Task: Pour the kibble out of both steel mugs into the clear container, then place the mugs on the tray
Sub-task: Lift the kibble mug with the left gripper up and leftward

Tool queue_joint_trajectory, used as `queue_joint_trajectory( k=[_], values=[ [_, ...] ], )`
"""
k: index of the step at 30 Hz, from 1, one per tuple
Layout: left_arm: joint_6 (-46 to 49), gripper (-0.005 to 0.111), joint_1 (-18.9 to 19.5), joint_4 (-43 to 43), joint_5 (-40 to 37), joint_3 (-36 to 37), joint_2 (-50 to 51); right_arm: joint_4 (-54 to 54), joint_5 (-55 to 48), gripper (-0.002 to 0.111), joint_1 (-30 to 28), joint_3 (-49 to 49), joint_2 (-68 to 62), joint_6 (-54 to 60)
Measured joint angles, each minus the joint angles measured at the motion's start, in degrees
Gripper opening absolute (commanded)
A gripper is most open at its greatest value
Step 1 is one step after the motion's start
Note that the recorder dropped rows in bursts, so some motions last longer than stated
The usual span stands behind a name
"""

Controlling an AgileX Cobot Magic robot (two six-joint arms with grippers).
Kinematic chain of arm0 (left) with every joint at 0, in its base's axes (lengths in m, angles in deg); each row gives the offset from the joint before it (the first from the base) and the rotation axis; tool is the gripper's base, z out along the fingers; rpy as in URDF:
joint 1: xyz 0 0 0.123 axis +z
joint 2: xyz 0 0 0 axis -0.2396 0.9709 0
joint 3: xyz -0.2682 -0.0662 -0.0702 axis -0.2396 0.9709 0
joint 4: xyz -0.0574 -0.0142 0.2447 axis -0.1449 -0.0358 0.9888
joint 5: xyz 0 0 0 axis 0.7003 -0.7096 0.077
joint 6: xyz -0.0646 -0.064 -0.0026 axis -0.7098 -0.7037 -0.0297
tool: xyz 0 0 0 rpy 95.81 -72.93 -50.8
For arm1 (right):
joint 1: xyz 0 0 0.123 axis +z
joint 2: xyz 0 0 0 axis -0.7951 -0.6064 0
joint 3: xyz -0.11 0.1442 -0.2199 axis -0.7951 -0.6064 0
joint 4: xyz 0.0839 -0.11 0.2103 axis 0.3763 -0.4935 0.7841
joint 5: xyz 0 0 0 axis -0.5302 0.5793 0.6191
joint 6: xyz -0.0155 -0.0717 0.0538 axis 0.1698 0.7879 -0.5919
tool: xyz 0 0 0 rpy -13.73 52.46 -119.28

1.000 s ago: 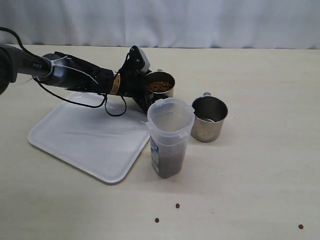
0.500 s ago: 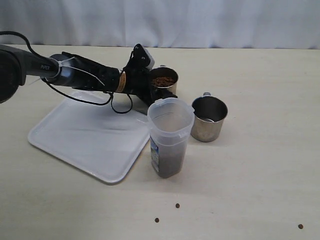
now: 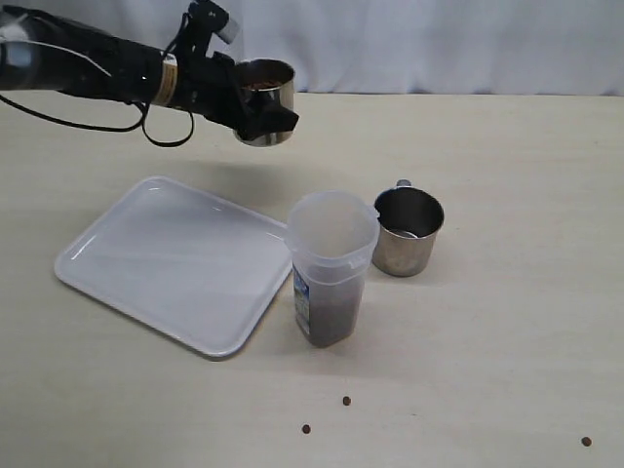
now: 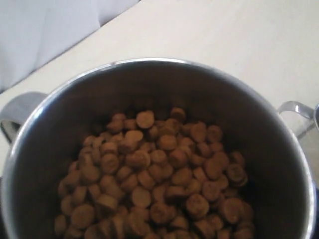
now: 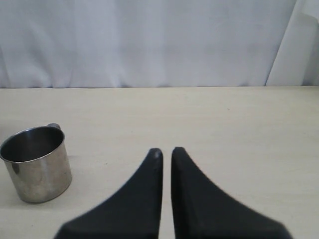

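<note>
While it hangs in the air over the table's (image 3: 507, 322) far left, the short shiny cylindrical steel mug (image 3: 269, 96) sits roughly upright, mouth upward, grasped by the left gripper (image 3: 237, 105). Small round brown kibble (image 4: 154, 184) covers its bottom. Nearer, mid-table, the tall translucent plastic container (image 3: 331, 255) holds a dark kibble layer low down. The second steel mug (image 3: 408, 234), just right of it, looks empty; the flat white rectangular tray (image 3: 156, 255) lies left. The right gripper (image 5: 166, 152) is clenched on nothing.
</note>
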State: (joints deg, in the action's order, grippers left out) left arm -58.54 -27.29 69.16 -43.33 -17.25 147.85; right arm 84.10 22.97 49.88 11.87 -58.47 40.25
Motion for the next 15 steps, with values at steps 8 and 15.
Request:
queue_joint_trajectory(
  k=[8,15],
  values=[
    [0.6,0.000,0.0,0.4,-13.1,14.9,-14.5,0.0,0.0,0.005,0.0,0.0,0.0,0.0],
    [5.2,0.000,-8.1,0.4,-37.1,33.1,-31.7,0.0,0.0,0.005,0.0,0.0,0.0,0.0]
  ],
)
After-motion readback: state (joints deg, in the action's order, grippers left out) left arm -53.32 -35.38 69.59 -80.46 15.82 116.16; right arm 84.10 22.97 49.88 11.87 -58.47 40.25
